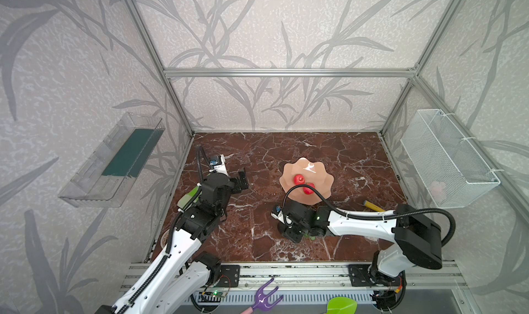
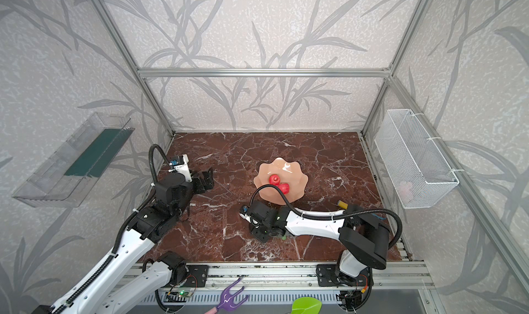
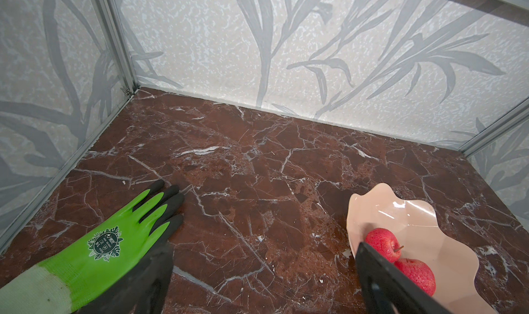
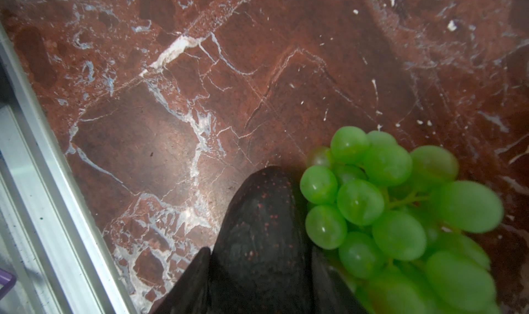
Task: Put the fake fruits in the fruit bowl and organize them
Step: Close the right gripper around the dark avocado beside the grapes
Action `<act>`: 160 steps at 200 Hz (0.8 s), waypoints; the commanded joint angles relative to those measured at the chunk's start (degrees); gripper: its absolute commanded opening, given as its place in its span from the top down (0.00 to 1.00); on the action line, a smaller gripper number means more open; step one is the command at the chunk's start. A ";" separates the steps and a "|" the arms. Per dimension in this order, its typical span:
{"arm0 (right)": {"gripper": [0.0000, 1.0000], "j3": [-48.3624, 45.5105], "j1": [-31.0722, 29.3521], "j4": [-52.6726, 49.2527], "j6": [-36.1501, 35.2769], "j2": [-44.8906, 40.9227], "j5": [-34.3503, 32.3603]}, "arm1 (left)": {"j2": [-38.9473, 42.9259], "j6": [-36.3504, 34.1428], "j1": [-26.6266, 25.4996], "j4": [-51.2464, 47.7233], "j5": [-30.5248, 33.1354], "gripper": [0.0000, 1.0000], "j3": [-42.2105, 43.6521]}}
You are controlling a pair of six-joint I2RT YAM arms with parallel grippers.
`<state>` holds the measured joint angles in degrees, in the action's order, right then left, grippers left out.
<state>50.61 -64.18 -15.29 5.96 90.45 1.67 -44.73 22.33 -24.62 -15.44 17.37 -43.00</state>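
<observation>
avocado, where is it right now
In the right wrist view the avocado lies on the table between the fingers of the right gripper, with the grapes right beside it.

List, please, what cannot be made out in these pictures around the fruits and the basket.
avocado: in both top views hidden under the right hand; whether it is gripped, unclear.
grapes: blurred, cut off by the right wrist view's edge.
pink thing in the wire basket: blurred by mesh in both top views.

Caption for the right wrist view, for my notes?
Right gripper grips the avocado on the table, grapes beside it.
</observation>
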 commanded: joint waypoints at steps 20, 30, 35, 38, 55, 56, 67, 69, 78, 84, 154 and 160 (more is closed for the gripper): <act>0.47 2.79 -0.39 -1.97 -1.28 -2.90 0.91 | -0.09 1.04 0.63 -0.12 -0.62 0.01 -0.07; 0.39 3.47 -0.41 -2.88 -1.55 -1.97 1.59 | -0.18 1.01 0.71 -0.11 -0.84 0.01 -0.04; 0.35 3.85 -0.46 -3.33 -1.56 -1.43 1.92 | -0.18 0.99 0.77 -0.11 -0.88 0.01 -0.09; 0.33 4.05 -0.42 -3.60 -1.52 -1.17 2.13 | -0.18 1.02 0.79 -0.11 -0.88 0.01 -0.09; 0.28 4.51 -0.53 -3.95 -1.12 -0.54 3.43 | -0.21 1.00 0.90 -0.11 -1.10 0.01 -0.08; 0.28 4.50 -0.56 -3.95 -1.03 -0.59 3.47 | -0.24 0.98 0.90 -0.16 -1.10 0.01 -0.12; 0.26 4.44 -0.54 -3.55 -0.60 -0.95 3.95 | -0.18 1.04 0.94 -0.27 -1.19 0.01 -0.10; 0.26 4.42 -0.58 -3.53 -0.60 -1.08 4.02 | -0.18 1.00 0.97 -0.28 -1.19 0.01 -0.09; 0.26 4.24 -0.57 -3.48 -0.42 -1.54 4.13 | -0.17 0.95 1.03 -0.38 -1.25 0.01 -0.01; 0.26 4.28 -0.51 -3.75 -0.37 -1.68 4.02 | -0.15 0.95 0.98 -0.46 -1.20 0.01 -0.03; 0.30 2.42 -3.11 -5.56 -0.64 0.17 0.41 | -0.08 1.05 1.32 -0.47 -1.45 0.01 0.31; 0.30 2.18 -3.42 -5.19 -0.41 0.54 0.20 | -0.04 1.06 1.34 -0.54 -1.46 0.01 0.33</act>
<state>53.87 -65.95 -19.42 5.50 89.36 3.57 -45.08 22.68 -23.73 -15.44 16.12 -43.00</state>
